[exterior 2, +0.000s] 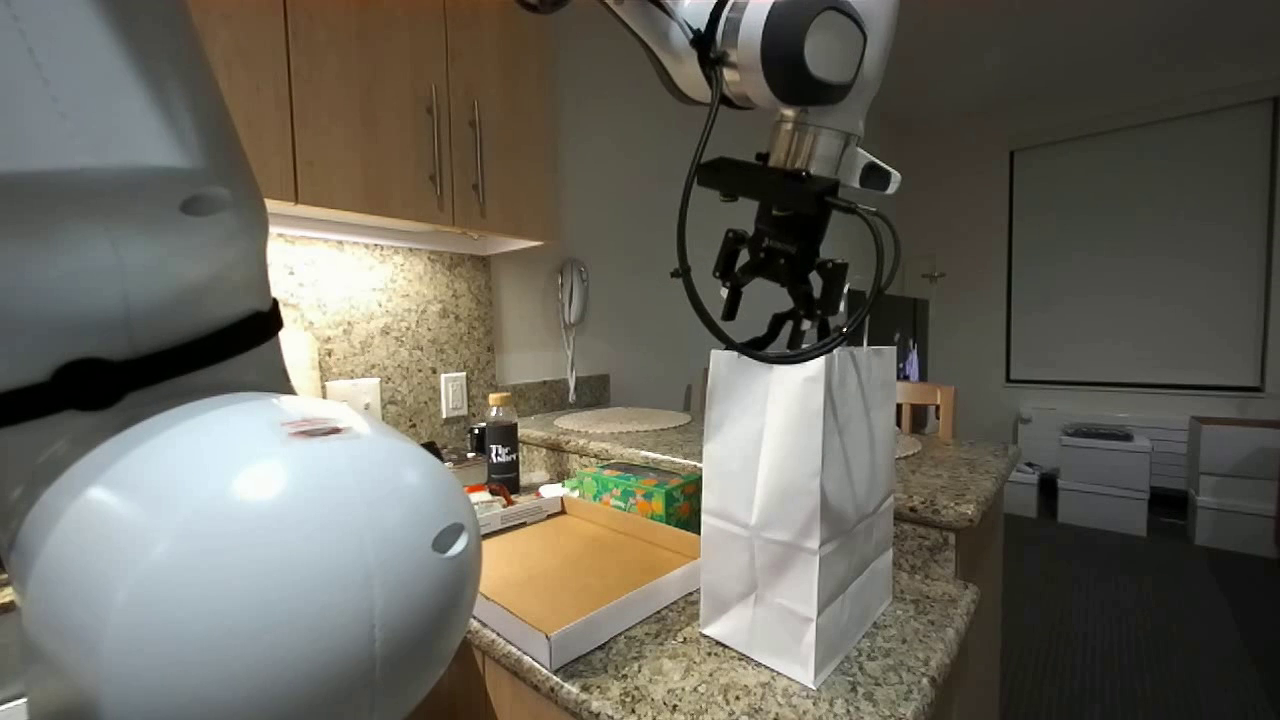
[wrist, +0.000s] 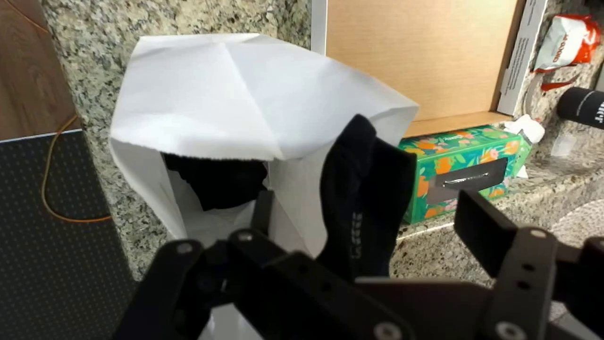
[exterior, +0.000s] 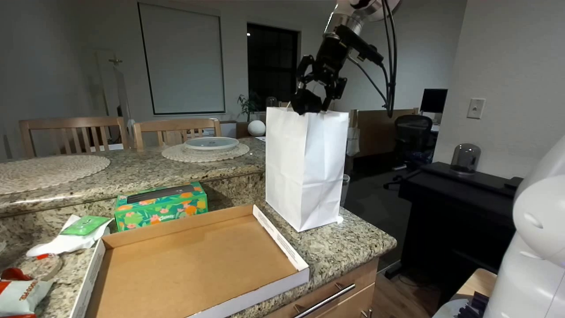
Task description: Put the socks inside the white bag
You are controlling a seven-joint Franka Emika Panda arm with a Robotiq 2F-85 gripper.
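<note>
The white bag stands upright and open-topped on the granite counter; it also shows in an exterior view. In the wrist view I look into the bag, where a black sock lies inside. A second black sock with small lettering is at the bag's rim, partly over its edge; it shows as a dark bundle at the bag's top. My gripper is just above the rim, its fingers apart on either side of this sock, with gaps visible. The sock's lower end is hidden behind a finger.
A shallow cardboard tray lies beside the bag. A green floral tissue box stands behind the tray, against the raised counter ledge. The counter edge is close to the bag. A dark bottle and snack packet are farther along.
</note>
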